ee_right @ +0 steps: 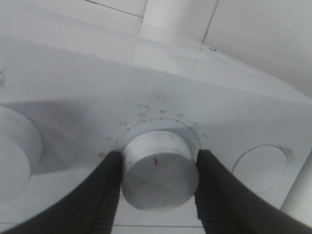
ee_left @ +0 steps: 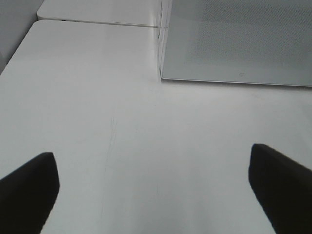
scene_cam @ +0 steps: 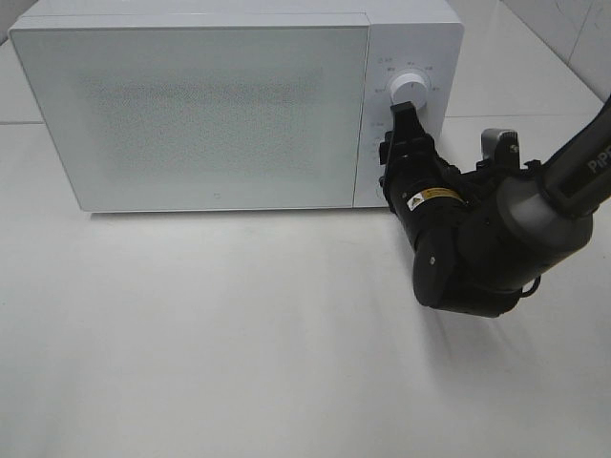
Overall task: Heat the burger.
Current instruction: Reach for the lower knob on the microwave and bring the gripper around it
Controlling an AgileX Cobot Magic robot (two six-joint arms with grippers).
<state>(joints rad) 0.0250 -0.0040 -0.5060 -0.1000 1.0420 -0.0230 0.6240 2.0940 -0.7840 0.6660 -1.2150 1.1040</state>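
Nearest, the left gripper (ee_left: 155,187) hangs over bare white desk (scene_cam: 239,363), its two black fingertips (ee_left: 29,190) spread wide with nothing between them. Its wrist view shows a front corner of the microwave (scene_cam: 220,105) just ahead of it. The exterior high view does not show this gripper.

Farther in, toward the desk's right side, the right arm (scene_cam: 535,205) reaches in from the right edge and angles toward the microwave's control panel (scene_cam: 406,57). The right gripper (scene_cam: 403,119) is pinched on the lower dial (ee_right: 156,180): one black finger (ee_right: 105,195) touches each side of the round white knob. The dial's face carries a short red mark (ee_right: 156,161), and small figures and dots curve around its upper rim, with an orange dot (ee_right: 101,154) at one end of the scale. The upper dial (scene_cam: 412,84) sits free just beyond the fingertips.

Farthest, the white microwave stands along the desk's far edge, filling most of its width from the left. Its door (scene_cam: 200,110) is shut flush, a pale frosted panel with a fine dotted field that lets nothing through.

The burger shows in none of the views, and where it lies cannot be told.
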